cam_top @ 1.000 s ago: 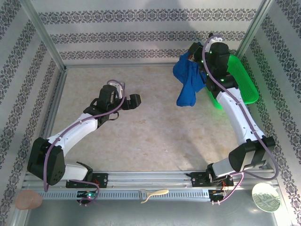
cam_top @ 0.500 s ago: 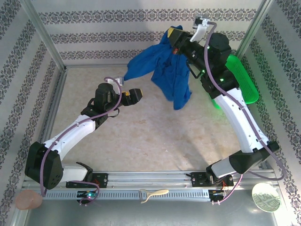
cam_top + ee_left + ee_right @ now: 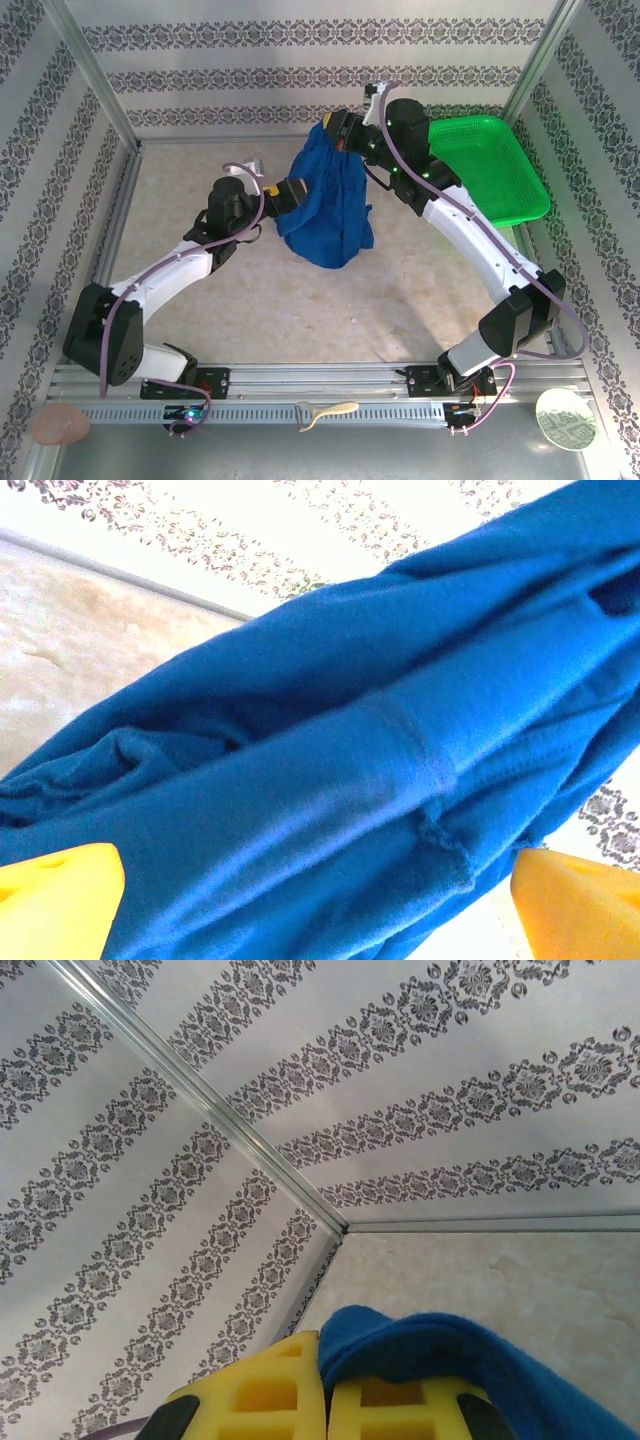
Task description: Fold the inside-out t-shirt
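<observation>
Swung in from the back wall since half a second ago: inside-out t-shirt (image 3: 325,205), now over mid-counter.
It hangs bunched from my right gripper (image 3: 340,130), jaws pinched tight on its top edge, above the counter (image 3: 330,310) and left of the green basket (image 3: 485,170). My left gripper (image 3: 320,910) sits at the cloth's left side, jaws spread wide with fabric between them, unclamped.
</observation>
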Robot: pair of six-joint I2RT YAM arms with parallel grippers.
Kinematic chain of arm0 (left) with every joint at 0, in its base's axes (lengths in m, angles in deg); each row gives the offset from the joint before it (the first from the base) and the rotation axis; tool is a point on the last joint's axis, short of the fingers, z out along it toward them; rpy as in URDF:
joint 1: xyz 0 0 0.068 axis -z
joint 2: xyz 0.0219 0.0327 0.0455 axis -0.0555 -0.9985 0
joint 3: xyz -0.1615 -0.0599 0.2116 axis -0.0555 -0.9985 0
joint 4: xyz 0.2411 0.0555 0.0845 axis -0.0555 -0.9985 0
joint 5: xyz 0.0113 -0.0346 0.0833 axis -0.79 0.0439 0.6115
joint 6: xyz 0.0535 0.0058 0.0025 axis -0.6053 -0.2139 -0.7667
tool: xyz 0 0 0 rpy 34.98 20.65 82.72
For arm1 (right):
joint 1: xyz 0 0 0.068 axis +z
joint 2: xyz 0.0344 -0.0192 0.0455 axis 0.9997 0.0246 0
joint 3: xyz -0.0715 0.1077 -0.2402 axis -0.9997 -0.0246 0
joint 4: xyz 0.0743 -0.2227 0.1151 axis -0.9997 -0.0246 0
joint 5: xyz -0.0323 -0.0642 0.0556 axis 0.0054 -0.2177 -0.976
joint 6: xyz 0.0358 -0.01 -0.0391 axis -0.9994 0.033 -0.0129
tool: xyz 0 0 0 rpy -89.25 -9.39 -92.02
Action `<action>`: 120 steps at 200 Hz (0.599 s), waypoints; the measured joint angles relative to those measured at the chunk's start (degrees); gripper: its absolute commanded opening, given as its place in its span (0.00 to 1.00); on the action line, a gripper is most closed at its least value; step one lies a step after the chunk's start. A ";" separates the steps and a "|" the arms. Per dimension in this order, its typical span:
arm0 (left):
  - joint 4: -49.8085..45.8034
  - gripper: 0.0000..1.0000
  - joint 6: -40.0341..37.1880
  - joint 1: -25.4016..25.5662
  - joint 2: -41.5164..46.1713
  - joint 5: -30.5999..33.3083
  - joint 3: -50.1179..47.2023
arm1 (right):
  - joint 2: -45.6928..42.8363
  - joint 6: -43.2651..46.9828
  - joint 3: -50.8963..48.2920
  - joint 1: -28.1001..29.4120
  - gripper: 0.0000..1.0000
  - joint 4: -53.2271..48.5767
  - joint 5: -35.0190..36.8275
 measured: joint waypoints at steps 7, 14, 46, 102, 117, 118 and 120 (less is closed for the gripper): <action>1.16 0.99 0.79 0.02 -1.14 -0.15 0.02 | -0.46 -0.07 -0.61 0.09 0.00 0.00 0.00; 2.08 0.99 1.38 0.02 -2.05 -0.24 0.02 | -1.18 -0.07 -1.33 0.15 0.00 -0.02 0.00; 4.61 0.99 2.51 1.60 -4.50 -0.85 0.02 | -4.81 -0.09 -3.76 0.46 0.00 0.00 0.02; 7.15 0.08 -0.72 6.01 -7.61 -1.53 0.92 | -9.42 -0.07 -6.62 0.44 0.00 -0.44 0.11; 6.16 0.00 -2.29 5.97 -8.11 -1.44 1.57 | -10.14 -0.07 -6.62 0.39 0.00 -1.20 0.31; 6.08 0.00 -2.36 5.97 -8.11 -1.46 1.64 | -10.21 -0.07 -6.62 0.39 0.00 -1.33 0.33; 5.88 0.00 -2.56 5.97 -8.09 -1.44 1.77 | -10.29 -0.07 -6.62 0.39 0.00 -1.38 0.33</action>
